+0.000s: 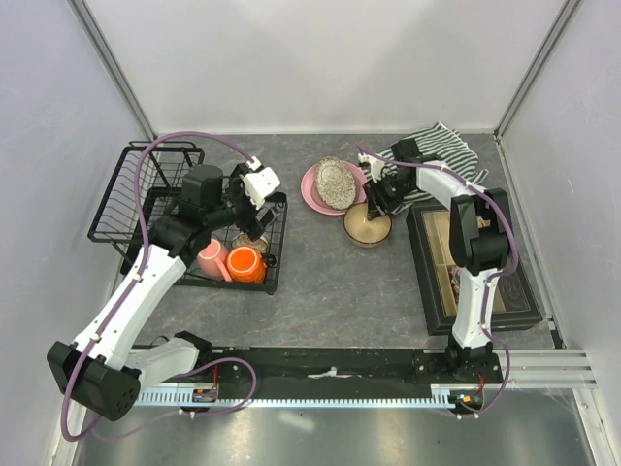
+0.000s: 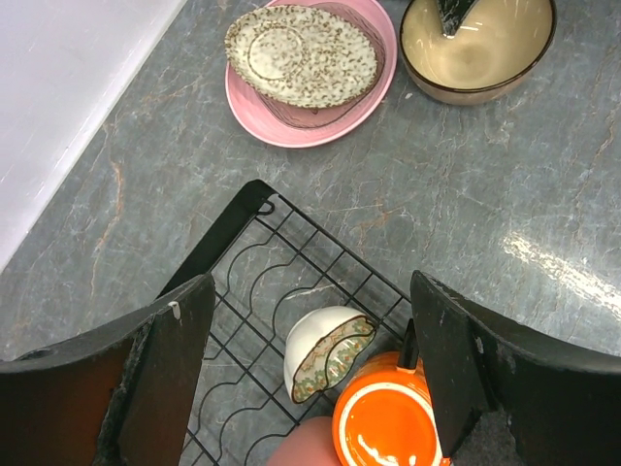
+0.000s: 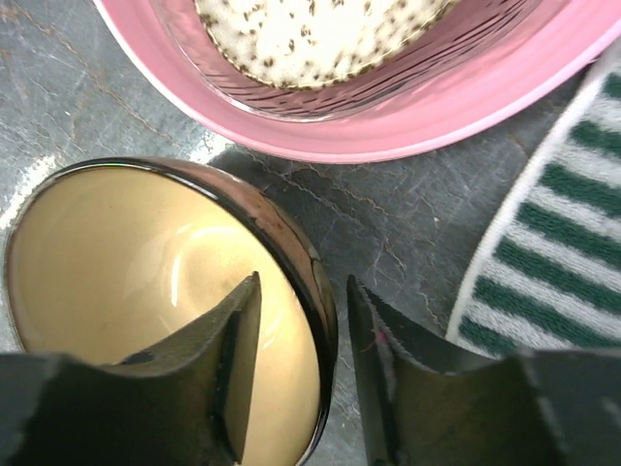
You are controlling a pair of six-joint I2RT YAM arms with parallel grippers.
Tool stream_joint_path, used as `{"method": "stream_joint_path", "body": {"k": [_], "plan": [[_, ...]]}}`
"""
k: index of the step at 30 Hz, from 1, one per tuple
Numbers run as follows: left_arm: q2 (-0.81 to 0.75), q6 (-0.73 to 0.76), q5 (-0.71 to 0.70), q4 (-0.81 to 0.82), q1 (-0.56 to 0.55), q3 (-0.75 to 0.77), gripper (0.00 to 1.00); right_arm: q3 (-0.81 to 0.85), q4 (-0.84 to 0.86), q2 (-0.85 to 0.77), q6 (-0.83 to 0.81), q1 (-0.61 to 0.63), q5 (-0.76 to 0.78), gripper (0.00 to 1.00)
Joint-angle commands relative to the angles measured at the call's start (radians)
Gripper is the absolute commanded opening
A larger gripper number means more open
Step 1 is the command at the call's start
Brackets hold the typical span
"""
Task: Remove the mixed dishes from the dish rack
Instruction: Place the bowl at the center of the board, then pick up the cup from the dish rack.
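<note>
Straddling the brown bowl's point(image 3: 116, 252) rim at frame centre, the right gripper's point(image 3: 304, 291) narrowly parted jaws could have tipped it on withdrawal, while the left gripper's point(image 2: 310, 286) wide jaws hung above the rack's point(image 2: 243, 209) orange mug point(image 2: 383, 422).

Brightly, evenly lit from above, with soft shadows, a glare streak on the table point(image 2: 548, 264), and slightly soft close-up wrist views.
</note>
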Motion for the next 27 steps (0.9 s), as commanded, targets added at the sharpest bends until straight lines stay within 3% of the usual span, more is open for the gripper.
{"method": "stream_joint_path", "body": {"k": [1,13,27], "plan": [[-0.012,0.053,-0.012,0.0,0.004,-0.006,0.88,0.024,0.024,-0.076,-0.009,-0.002,0.002,0.53],[0.006,0.298,-0.127,-0.088,0.011,-0.04,0.9,0.074,0.013,-0.208,-0.004,-0.002,0.085,0.67],[0.128,0.444,0.008,-0.431,0.039,0.029,0.99,-0.059,0.064,-0.412,0.025,0.007,0.042,0.77]]}}
